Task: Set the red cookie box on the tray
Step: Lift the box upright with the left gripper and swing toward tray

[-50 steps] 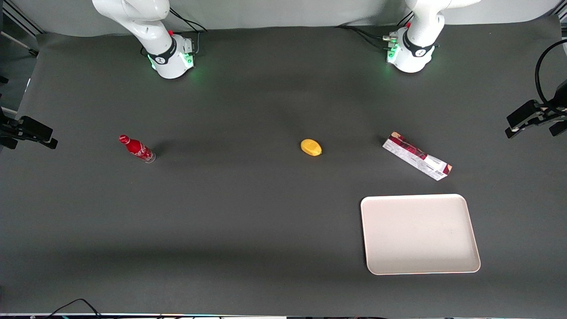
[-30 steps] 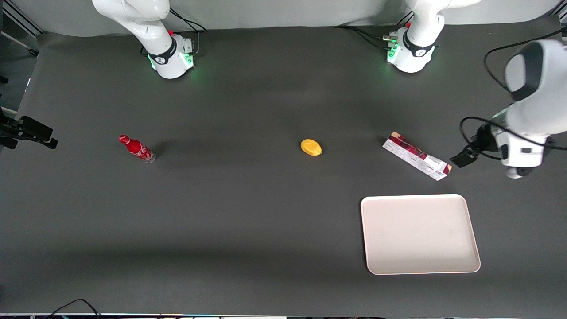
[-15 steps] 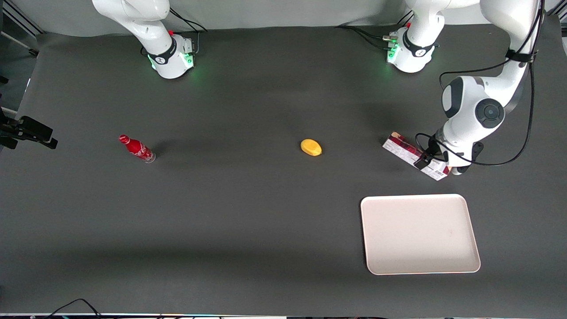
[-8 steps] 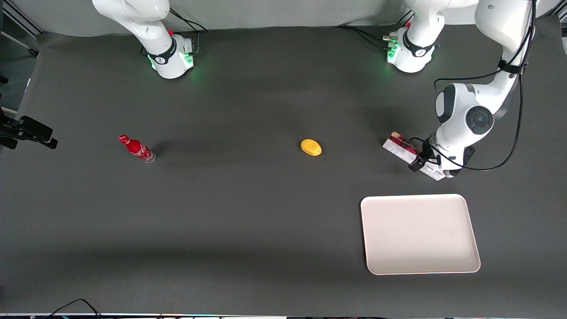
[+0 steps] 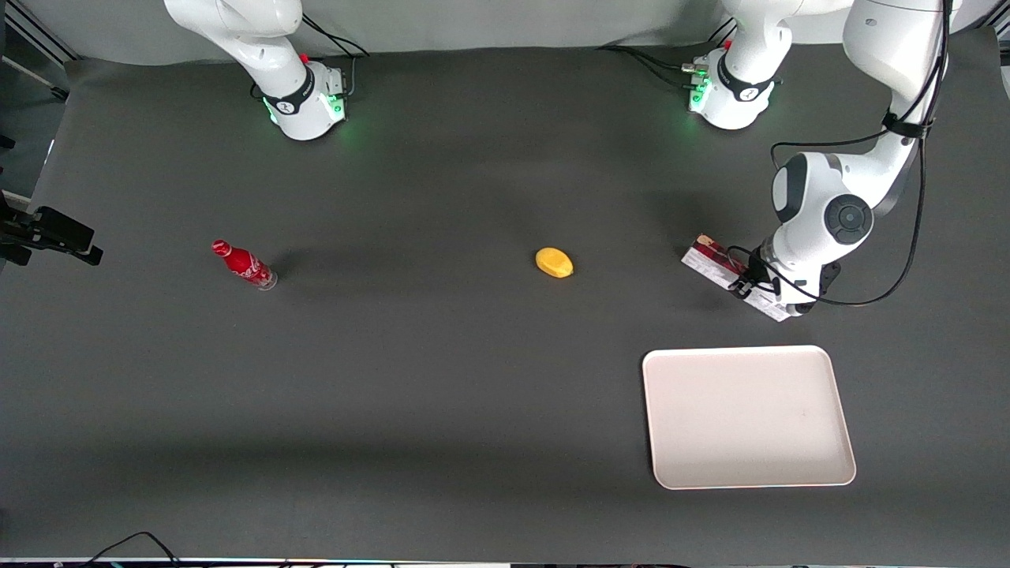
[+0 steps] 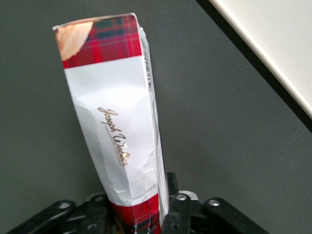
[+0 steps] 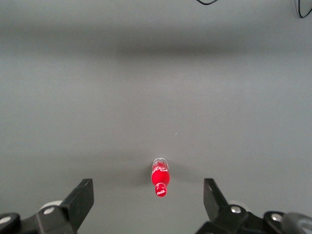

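The red cookie box (image 5: 712,261) lies flat on the dark table, slanted, a little farther from the front camera than the tray (image 5: 750,418). My gripper (image 5: 764,289) is down over the box's half nearer the tray. In the left wrist view the box (image 6: 117,126) runs away from the gripper (image 6: 139,214), white panel up, and a black finger presses on each long side: the gripper is shut on the box. A corner of the cream tray (image 6: 273,39) shows beside the box. The box rests on the table.
A small yellow fruit-like object (image 5: 554,263) lies near the table's middle. A small red bottle (image 5: 244,266) lies toward the parked arm's end, also seen in the right wrist view (image 7: 160,178). A black clamp (image 5: 49,231) sticks in at that end.
The left arm swung in from the table's edge and came down over the cookie box. Over the last half second it settled slightly lower on it. The box and tray have not moved.
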